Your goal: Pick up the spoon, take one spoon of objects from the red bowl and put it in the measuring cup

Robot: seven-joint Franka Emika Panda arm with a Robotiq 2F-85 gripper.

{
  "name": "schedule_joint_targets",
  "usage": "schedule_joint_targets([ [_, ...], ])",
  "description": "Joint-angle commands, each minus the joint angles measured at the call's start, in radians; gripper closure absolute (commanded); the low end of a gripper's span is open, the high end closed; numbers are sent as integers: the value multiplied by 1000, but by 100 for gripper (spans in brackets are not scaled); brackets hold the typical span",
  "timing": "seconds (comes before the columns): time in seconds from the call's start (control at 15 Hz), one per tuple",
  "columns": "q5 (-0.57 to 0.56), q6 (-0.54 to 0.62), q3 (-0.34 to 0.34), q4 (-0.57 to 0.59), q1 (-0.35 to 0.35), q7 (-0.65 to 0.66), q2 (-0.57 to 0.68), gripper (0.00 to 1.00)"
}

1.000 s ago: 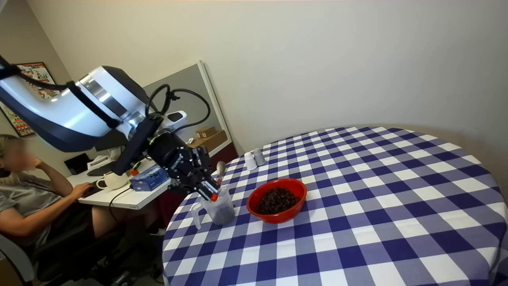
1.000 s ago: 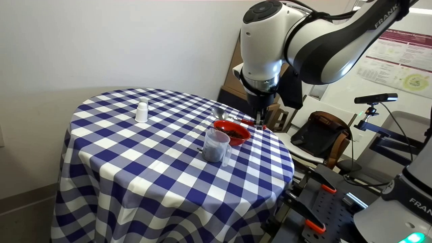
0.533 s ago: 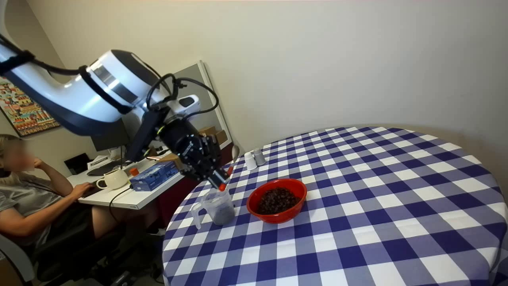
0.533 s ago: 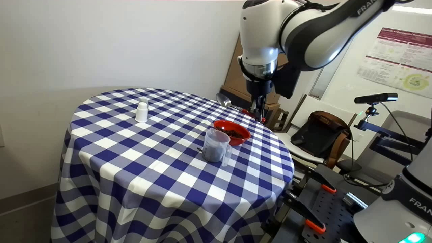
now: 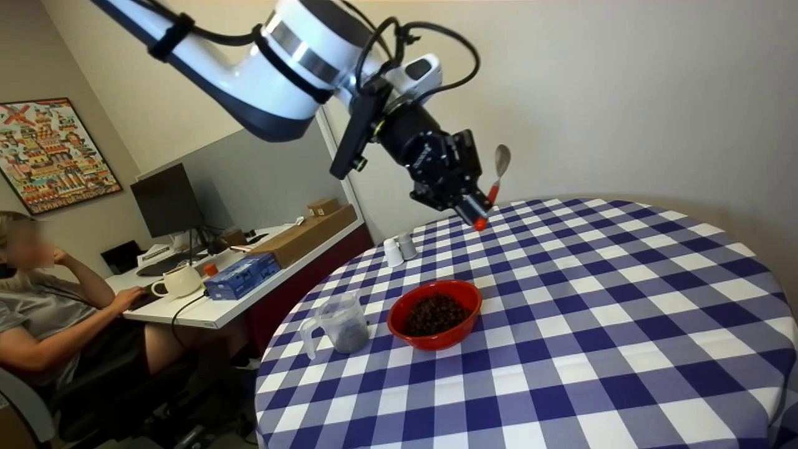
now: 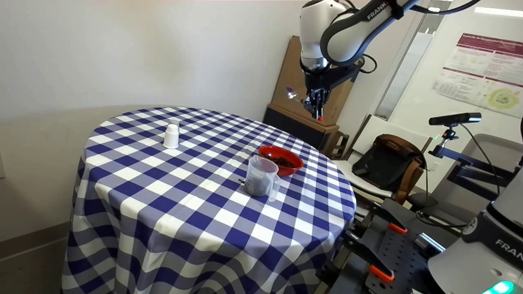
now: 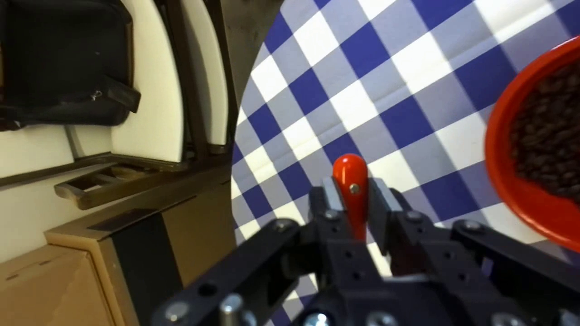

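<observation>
My gripper (image 5: 475, 211) is shut on the red handle of the spoon (image 5: 502, 160), high above the table. The spoon's metal head points up and away from the jaws; in the wrist view only the red handle end (image 7: 351, 170) of the spoon shows, between both fingers. Below in both exterior views sits the red bowl (image 5: 436, 342), filled with small dark objects (image 5: 436, 313). The bowl's rim (image 7: 498, 154) is at the right of the wrist view. Beside the bowl stands the clear measuring cup (image 6: 260, 176), its handle outward. Its greyish lower part does not let me tell what it holds.
Two small cups, one white (image 5: 393, 252) and one grey (image 5: 407, 246), stand upside down near the table's edge. A small dark thing (image 6: 241, 181) shows by the measuring cup. A chair with a black bag (image 6: 378, 163) stands beyond the table. A person sits at a desk (image 5: 212, 315).
My gripper has risen with the spoon, away from the measuring cup and bowl, rightward in one exterior picture and upward in both. Bowl and measuring cup have stayed in place.
</observation>
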Motion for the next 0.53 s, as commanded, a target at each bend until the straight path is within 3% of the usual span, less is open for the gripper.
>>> schedule_joint_targets([
  [0.0,43,-32,-48,124,-29,-21,156,95],
  [0.47,180,-23,-69,62,-74,-158,291,95],
])
